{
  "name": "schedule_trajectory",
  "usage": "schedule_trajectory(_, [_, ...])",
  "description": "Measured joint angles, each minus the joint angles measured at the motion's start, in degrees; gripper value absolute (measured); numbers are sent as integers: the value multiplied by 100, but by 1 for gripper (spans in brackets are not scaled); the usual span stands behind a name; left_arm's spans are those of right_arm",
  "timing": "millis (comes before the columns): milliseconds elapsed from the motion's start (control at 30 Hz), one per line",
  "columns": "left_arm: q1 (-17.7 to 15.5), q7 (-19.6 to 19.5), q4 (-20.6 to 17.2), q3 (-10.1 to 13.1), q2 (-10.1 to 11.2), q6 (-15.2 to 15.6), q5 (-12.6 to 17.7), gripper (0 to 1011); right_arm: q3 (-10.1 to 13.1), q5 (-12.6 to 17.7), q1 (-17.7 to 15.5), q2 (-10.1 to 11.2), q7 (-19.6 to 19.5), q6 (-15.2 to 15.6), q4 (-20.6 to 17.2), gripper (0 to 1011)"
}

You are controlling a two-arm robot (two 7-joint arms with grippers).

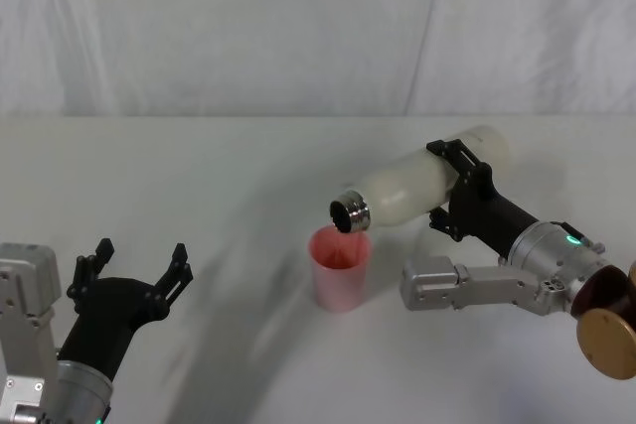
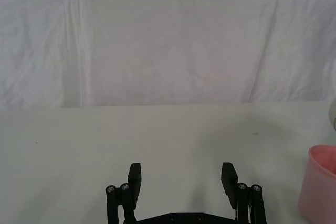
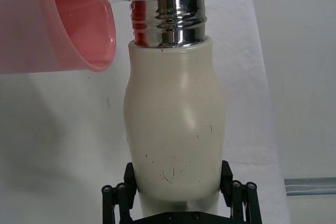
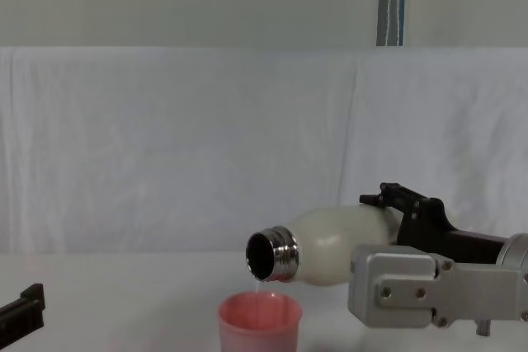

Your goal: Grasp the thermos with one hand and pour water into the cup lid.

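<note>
The right end effector [image 1: 465, 184] clamps the thermos [image 1: 427, 186] near its base, tilting the steel neck [image 1: 350, 212] over the cup lid [image 1: 340, 267] to pour, while the left end effector [image 1: 137, 267] rests open.

Hiding the thermos [image 3: 176, 129] base behind the right gripper [image 3: 178, 182]; cutting off the cup lid [image 2: 320, 187] at the left wrist view's edge; concealing its water level.
</note>
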Motion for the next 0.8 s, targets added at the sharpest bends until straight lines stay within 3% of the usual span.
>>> schedule_trajectory(800, [0,0,0,0,0,0,0,1001,-10,-42,13,25,-20,0,6,956])
